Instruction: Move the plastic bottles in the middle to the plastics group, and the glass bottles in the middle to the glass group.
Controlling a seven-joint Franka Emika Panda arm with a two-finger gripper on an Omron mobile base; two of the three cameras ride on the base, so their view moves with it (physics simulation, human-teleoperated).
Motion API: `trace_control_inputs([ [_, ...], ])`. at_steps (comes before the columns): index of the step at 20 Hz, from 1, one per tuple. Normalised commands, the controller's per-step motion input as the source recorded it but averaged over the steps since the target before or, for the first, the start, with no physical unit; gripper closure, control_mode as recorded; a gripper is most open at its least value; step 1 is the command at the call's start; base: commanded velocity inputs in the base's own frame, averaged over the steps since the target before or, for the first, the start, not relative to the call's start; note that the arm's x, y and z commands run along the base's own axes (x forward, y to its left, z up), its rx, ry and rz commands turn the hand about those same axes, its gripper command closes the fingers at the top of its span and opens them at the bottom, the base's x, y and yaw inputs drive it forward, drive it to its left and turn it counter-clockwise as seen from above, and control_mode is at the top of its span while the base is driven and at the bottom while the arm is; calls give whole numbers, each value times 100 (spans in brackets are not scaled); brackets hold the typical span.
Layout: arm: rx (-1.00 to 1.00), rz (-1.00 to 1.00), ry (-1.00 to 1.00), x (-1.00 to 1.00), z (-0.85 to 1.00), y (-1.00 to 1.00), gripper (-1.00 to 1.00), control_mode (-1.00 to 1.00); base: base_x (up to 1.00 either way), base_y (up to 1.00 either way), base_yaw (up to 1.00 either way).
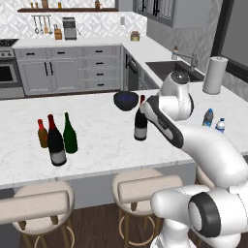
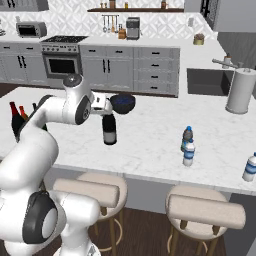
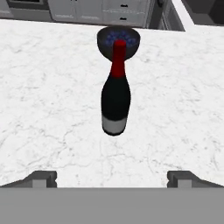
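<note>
Hand view showed a dark round bowl (image 3: 118, 40) holding blue contents behind the upright near-black, red-topped wine bottle (image 3: 116, 98) mid-counter; the gripper (image 3: 112, 178) hung apart from it, fingers spread wide, holding nothing.

Non-task: dark bowl (image 1: 126, 100) mid-desk (image 2: 150, 145), contents bluish, probably fruit. Paper towel roll (image 2: 240, 90) beside the sink (image 2: 207, 81), well right of bowl.
</note>
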Motion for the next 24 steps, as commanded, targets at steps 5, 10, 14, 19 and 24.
trace_control_inputs([
  [5, 0, 0, 0, 34, -28, 0, -100, -100, 0, 0, 0],
  [10, 0, 0, 0, 24, -14, 0, -100, -100, 0, 0, 0],
  [14, 0, 0, -5, 22, -12, 0, -100, -100, 0, 0, 0],
  [19, 0, 0, -4, 29, -8, 0, -100, -100, 0, 0, 0],
  [24, 0, 0, -6, 28, -4, 0, -100, -100, 0, 0, 0],
])
